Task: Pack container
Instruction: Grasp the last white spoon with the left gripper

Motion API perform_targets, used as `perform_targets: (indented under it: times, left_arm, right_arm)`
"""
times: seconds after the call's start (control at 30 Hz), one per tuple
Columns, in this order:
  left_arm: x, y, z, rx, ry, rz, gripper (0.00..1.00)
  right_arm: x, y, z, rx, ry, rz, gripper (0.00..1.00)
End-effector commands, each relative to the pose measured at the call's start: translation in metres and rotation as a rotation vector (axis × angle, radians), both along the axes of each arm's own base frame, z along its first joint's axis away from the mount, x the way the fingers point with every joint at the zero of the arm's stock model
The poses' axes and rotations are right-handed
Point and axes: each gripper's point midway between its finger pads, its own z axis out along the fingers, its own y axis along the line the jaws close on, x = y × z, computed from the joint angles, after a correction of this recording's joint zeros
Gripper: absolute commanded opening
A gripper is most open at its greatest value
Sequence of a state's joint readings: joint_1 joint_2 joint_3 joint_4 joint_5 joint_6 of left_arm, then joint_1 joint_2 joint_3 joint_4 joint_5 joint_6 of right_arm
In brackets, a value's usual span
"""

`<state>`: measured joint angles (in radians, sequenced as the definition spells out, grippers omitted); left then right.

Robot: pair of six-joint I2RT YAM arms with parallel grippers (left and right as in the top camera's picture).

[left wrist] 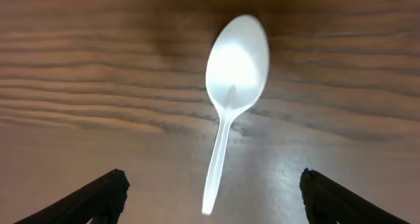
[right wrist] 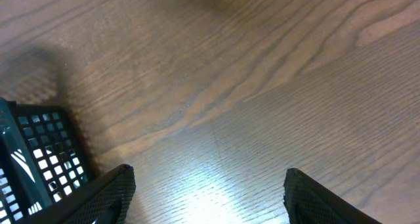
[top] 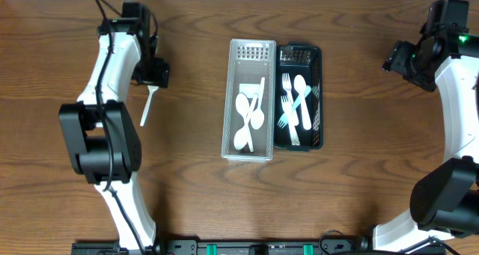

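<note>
A white plastic spoon (top: 147, 105) lies loose on the wood table at the left; in the left wrist view the spoon (left wrist: 231, 99) lies bowl away, handle between the fingers. My left gripper (top: 153, 77) (left wrist: 210, 194) is open and hovers over the spoon without touching it. A clear bin (top: 230, 113) holds several white spoons. A black mesh bin (top: 319, 98) beside it holds white and light-blue forks. My right gripper (top: 400, 60) (right wrist: 207, 194) is open and empty over bare table at the far right.
The black bin's corner (right wrist: 39, 158) shows at the left edge of the right wrist view. The two bins stand side by side in the table's middle. Bare wood lies around them.
</note>
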<state>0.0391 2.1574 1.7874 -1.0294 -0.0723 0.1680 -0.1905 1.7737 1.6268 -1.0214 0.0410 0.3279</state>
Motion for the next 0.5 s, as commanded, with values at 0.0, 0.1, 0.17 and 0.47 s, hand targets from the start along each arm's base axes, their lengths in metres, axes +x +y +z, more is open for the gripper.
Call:
perform_targets:
  times: [0.0,0.1,0.17,0.47]
  left_arm:
    - [-0.005,-0.007,-0.019,-0.085,0.042,-0.015,0.83]
    - [-0.005,-0.007,-0.029,-0.095,0.064,-0.056,0.79]
    - [-0.005,-0.007,-0.037,-0.094,0.077,-0.078,0.78]
    - [-0.012,-0.008,-0.065,-0.101,0.145,-0.093,0.59]
  right_arm:
    - [-0.003,-0.004,-0.004,-0.004,0.017,0.001,0.76]
    - [-0.003,-0.004,-0.004,-0.004,0.017,0.0,0.76]
    - [-0.003,-0.004,-0.004,-0.004,0.017,0.001,0.76]
    - [-0.005,-0.003,-0.005,-0.002,0.027,0.001,0.76]
